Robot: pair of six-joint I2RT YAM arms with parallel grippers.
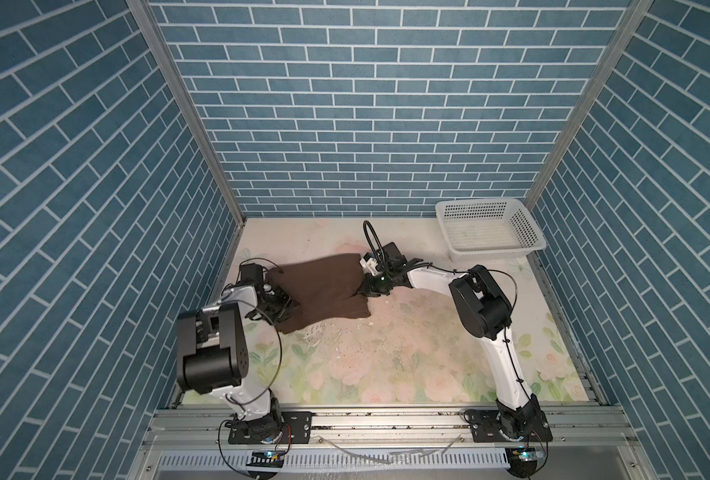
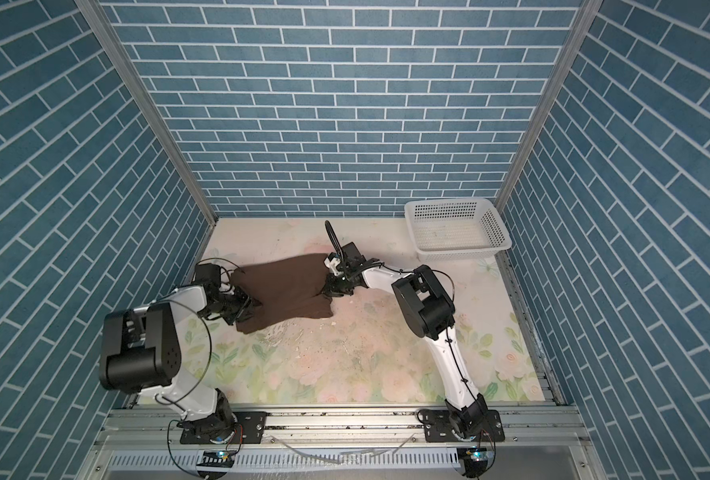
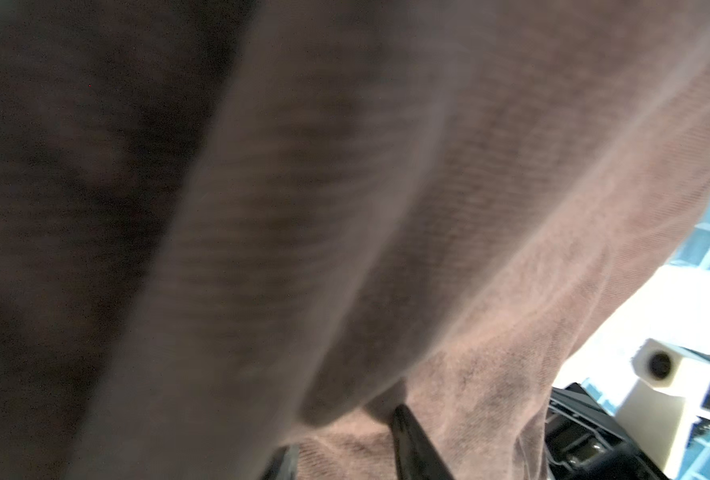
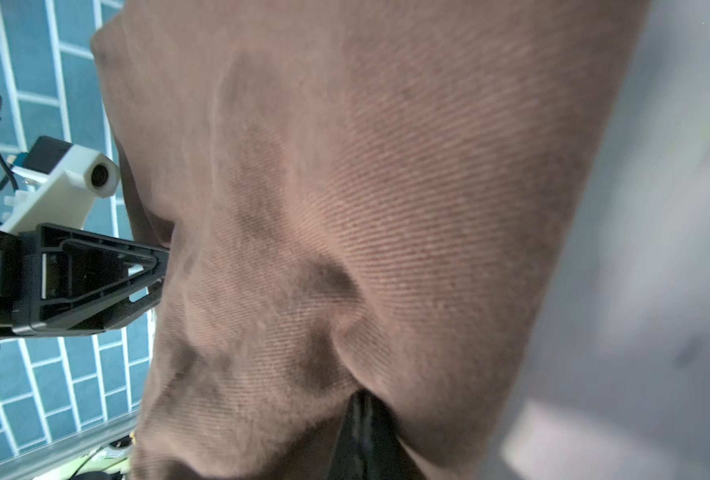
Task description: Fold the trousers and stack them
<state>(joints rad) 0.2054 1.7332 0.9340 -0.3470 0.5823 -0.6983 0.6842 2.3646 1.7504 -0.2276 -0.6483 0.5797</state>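
At both ends: right pincer (image 1: 361,292) clamped on trousers (image 1: 324,286) at their 3 o'clock edge, left pincer (image 1: 290,306) narrow on the 9 o'clock edge. Trousers folded, lying 10 o'clock on tabletop (image 1: 386,361).

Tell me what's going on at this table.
A robot is working on brown trousers, lying partly folded at the back left of the table. The right gripper has its jaws shut on the cloth's right edge. The left gripper is at the left edge; whether it grips is unclear. The white basket stands empty.
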